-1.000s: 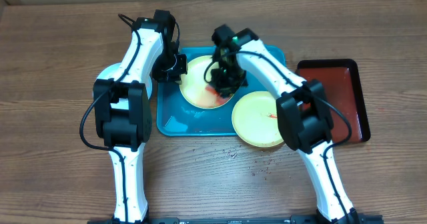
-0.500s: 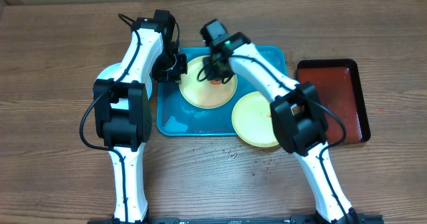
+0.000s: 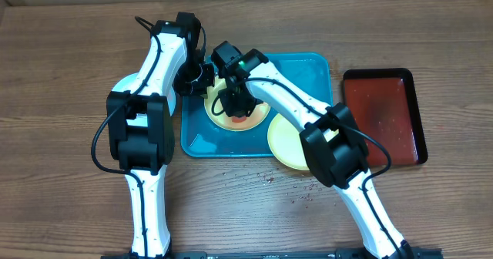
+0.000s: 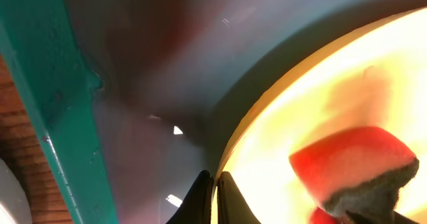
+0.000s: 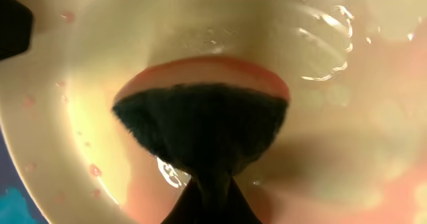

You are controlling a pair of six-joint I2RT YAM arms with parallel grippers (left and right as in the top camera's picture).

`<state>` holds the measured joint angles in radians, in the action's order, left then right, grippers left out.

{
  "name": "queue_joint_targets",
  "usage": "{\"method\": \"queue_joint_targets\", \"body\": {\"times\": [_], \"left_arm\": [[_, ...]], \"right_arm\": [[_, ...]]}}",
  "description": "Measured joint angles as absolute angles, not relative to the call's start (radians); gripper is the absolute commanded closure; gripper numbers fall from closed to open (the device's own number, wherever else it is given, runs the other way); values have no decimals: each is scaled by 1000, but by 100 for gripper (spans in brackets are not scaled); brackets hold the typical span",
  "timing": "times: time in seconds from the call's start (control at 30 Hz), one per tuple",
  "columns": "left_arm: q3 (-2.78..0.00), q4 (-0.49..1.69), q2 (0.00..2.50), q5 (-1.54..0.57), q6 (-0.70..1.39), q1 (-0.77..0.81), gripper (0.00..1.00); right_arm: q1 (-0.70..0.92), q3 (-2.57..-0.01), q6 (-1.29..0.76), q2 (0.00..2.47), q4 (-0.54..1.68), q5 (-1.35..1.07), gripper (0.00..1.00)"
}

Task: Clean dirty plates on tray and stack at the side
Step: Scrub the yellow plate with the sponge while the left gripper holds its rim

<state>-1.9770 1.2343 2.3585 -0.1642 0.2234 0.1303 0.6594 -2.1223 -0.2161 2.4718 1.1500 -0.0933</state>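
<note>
A pale yellow-green plate (image 3: 219, 119) lies in the teal tray (image 3: 308, 70). My left gripper (image 3: 202, 78) is shut on its left rim; the left wrist view shows the fingers (image 4: 215, 184) pinching the rim of the plate (image 4: 293, 104). My right gripper (image 3: 237, 105) is shut on a red sponge with a dark scouring side (image 5: 200, 117) and presses it onto the wet plate (image 5: 333, 84). The sponge also shows in the left wrist view (image 4: 353, 164). A second yellow-green plate (image 3: 286, 139) overlaps the tray's front right corner. A pale blue-white plate (image 3: 123, 85) lies left of the tray.
A dark red tray with a black rim (image 3: 385, 112) lies at the right. Small crumbs (image 3: 269, 178) dot the wooden table in front of the teal tray. The teal tray's rim (image 4: 60, 117) runs close beside the left fingers.
My right gripper has swept the sponge across the plate, from its right side towards its left and front. The left gripper has held still on the rim.
</note>
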Motion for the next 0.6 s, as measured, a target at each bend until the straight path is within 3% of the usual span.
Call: {"method": "queue_joint_targets", "body": {"times": [0.23,0.33,0.6], "left_arm": [[-1952,1186,2358,-172,222,131,88],[-1909,1144,2358,-196,208,131,95],[-1855,1093,2324,-217,182,128,96]], "right_arm": [[606,-2122,-216,2472,1167,-169,96],[597,-2121,-216,2472,1166,-179,96],[595,-2120,-216,2472,1165,-187,96]]}}
